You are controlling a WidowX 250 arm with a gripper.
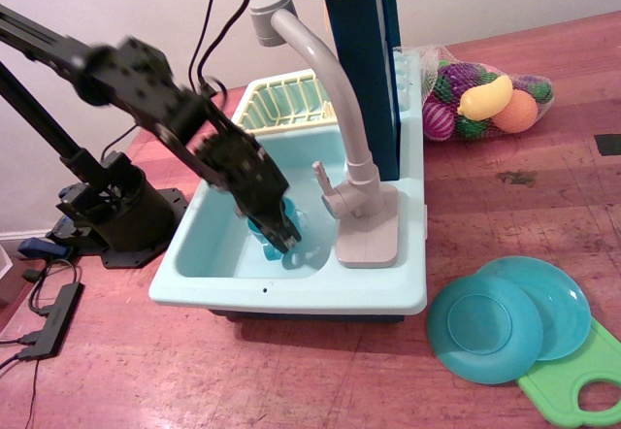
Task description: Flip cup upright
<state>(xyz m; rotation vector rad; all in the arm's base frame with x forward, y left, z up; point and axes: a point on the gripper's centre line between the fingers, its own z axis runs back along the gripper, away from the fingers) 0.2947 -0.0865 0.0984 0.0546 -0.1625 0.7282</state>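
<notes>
A black robot arm reaches down into a toy sink (194,272) on a red desk (505,206). Its blurred tool (277,235) covers the teal cup (291,223) in the basin; grip cannot be told.

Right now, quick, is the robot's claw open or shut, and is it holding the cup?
Gripper: down in the sink right at the cup, but motion blur hides the jaws, so open, shut or holding cannot be told.

No readable text, labels or numbers appear anywhere.
</notes>
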